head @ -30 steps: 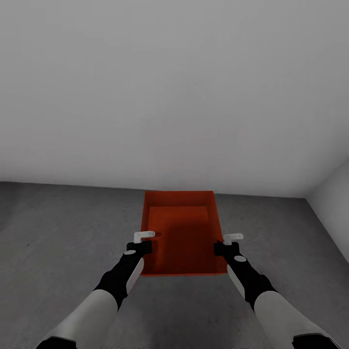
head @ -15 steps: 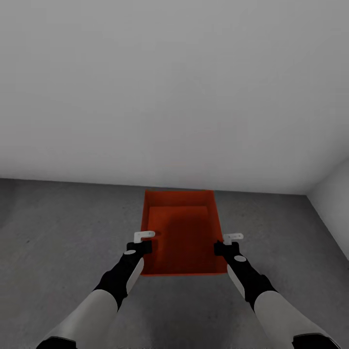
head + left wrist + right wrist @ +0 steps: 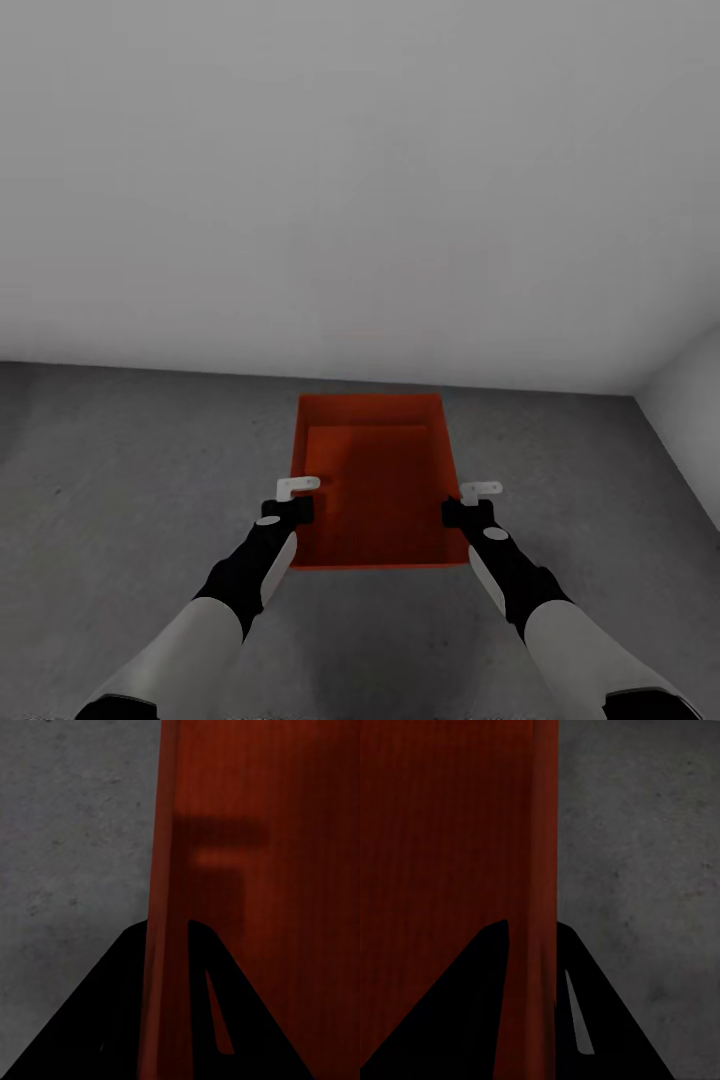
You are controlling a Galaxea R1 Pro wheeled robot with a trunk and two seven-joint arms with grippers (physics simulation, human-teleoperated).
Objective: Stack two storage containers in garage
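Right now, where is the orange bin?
In the head view the orange bin is centered ahead, above the grey floor, near the white wall, held between the left gripper and right gripper.

The head camera is looking down past both arms, while each wrist camera is peering closely along a container [image 3: 375, 480] wall over the floor [image 3: 120, 480].

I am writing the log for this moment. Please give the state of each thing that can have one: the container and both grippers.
storage container: upright, open top, held above the grey floor by its two side walls.
left gripper: shut on the container's left wall, one finger each side.
right gripper: shut on the container's right wall, one finger each side.
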